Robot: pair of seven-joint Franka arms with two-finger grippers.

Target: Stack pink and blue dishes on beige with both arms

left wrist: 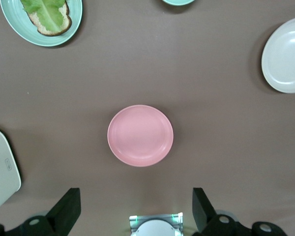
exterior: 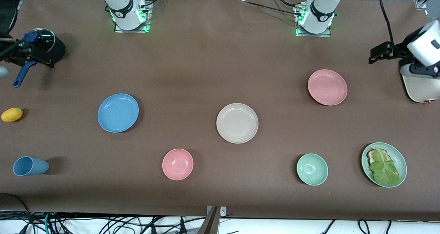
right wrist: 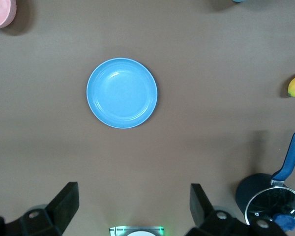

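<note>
The beige plate (exterior: 237,123) (left wrist: 285,56) lies near the middle of the table. The pink plate (exterior: 327,87) (left wrist: 140,135) sits toward the left arm's end, farther from the front camera than the beige one. Toward the right arm's end lies the blue plate (exterior: 118,112) (right wrist: 122,93). All three are bare and apart. My left gripper (exterior: 381,53) (left wrist: 136,199) hangs high over the left arm's end, open and holding nothing. High over the other end, above the pot, my right gripper (exterior: 27,53) (right wrist: 132,194) is also open and holds nothing.
A pink bowl (exterior: 177,164), a green bowl (exterior: 312,169) and a green plate with lettuce on bread (exterior: 384,164) lie nearer the front camera. A tipped blue cup (exterior: 31,166), a yellow fruit (exterior: 12,114), a lidded pot (exterior: 46,44) and a white slab (exterior: 421,89) sit at the ends.
</note>
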